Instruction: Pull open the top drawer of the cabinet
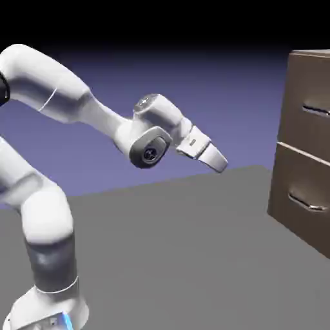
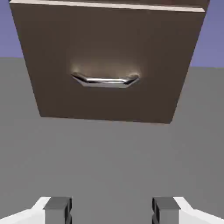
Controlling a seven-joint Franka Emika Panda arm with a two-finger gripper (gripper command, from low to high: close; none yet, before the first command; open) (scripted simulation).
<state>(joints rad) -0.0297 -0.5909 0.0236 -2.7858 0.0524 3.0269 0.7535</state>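
The dark brown cabinet (image 1: 303, 161) stands at the exterior view's right edge. Its top drawer (image 1: 309, 97) carries a thin silver handle (image 1: 317, 109) and sits flush with the front. My gripper (image 1: 220, 162) hangs in the air well to the left of the cabinet, tilted down toward it and touching nothing. In the hand view my gripper (image 2: 111, 212) is open, with only grey table between its fingertips (image 2: 57, 211). That view shows the lower drawer front (image 2: 109, 52) with its own handle (image 2: 105, 80); the top drawer is almost wholly out of that view.
The grey table (image 1: 180, 258) stretches between the arm's base and the cabinet. The lower drawer's handle (image 1: 305, 203) sits below the top one in the exterior view. The cabinet's foot meets the table (image 2: 105, 118).
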